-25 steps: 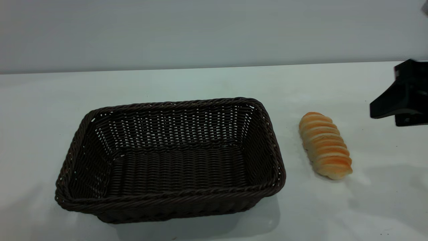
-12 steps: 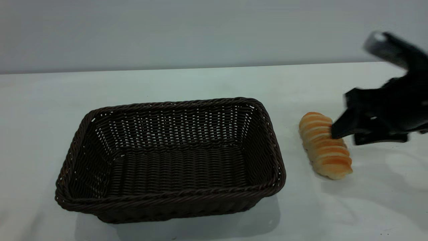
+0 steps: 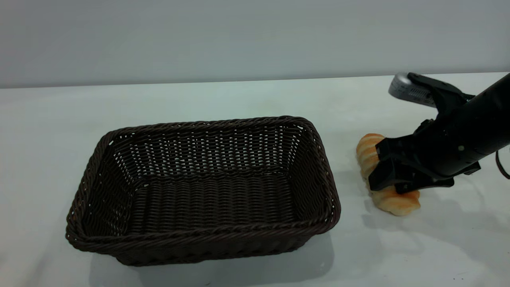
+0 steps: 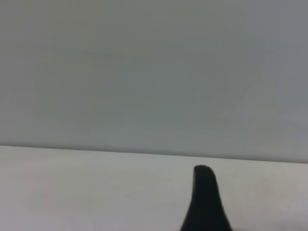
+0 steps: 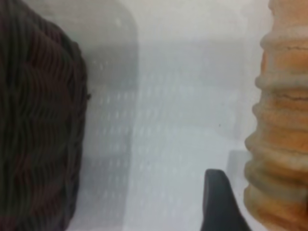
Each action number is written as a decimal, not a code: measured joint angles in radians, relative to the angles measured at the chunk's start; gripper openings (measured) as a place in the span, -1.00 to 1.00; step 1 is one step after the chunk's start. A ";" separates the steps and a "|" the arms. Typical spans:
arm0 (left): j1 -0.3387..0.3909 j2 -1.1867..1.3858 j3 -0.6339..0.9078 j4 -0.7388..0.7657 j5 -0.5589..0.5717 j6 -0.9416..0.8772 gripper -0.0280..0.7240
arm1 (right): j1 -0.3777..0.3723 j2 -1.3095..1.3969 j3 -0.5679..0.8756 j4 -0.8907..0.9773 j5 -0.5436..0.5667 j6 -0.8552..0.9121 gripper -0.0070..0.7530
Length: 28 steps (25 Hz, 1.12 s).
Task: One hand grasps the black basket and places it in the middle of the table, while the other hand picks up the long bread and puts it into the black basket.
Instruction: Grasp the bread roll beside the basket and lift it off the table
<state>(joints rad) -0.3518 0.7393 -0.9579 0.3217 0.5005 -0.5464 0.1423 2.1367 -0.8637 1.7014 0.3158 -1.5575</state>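
The black basket (image 3: 207, 233) stands empty on the white table (image 3: 239, 99), left of centre. The long bread (image 3: 396, 202) lies on the table just right of the basket, pointing front to back. My right gripper (image 3: 378, 167) is open and low over the bread's middle, with its jaws on either side of the roll. In the right wrist view one of its fingertips (image 5: 217, 190) stands beside the bread (image 5: 281, 120) with a small gap, and the basket's side (image 5: 38, 120) shows farther off. My left gripper is outside the exterior view; one of its fingertips (image 4: 204, 179) shows over bare table.
A plain grey wall runs behind the table's far edge (image 3: 255, 81). Bare tabletop lies behind the basket and in front of the bread.
My right gripper has come in from the right edge, moved left and down, and now straddles the bread. The bread and the basket have not moved.
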 joint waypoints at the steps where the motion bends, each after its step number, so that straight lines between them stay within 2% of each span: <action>1: 0.000 0.000 0.000 0.000 0.000 0.000 0.65 | 0.000 0.009 -0.004 0.000 -0.007 -0.001 0.13; 3: 0.000 0.000 0.000 0.000 -0.001 0.001 0.65 | 0.000 0.023 -0.009 0.004 -0.019 -0.002 0.09; 5: 0.000 0.000 0.000 0.000 -0.001 0.003 0.65 | 0.001 0.029 -0.013 0.004 -0.040 -0.003 -0.04; 7: 0.000 0.000 0.000 0.000 -0.006 0.004 0.65 | 0.002 0.031 -0.014 0.004 -0.065 -0.012 -0.24; 10: 0.000 0.000 0.000 0.000 -0.017 0.005 0.65 | 0.002 0.033 -0.014 0.004 -0.084 -0.026 -0.70; 12: 0.000 0.000 0.000 0.000 -0.017 0.005 0.65 | 0.002 0.033 -0.015 0.004 -0.091 -0.029 -0.87; 17: 0.000 0.000 0.000 0.000 -0.020 0.005 0.65 | 0.002 0.032 -0.026 -0.003 -0.094 -0.037 -0.91; 23: 0.000 0.000 0.000 0.000 -0.020 0.006 0.65 | 0.001 -0.042 -0.027 -0.017 -0.155 -0.049 -0.92; 28: 0.000 0.000 0.000 0.000 -0.020 0.006 0.65 | 0.001 -0.151 -0.026 -0.024 -0.131 -0.049 -0.92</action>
<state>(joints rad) -0.3518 0.7393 -0.9579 0.3217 0.4803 -0.5407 0.1431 1.9856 -0.8901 1.6769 0.1844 -1.6063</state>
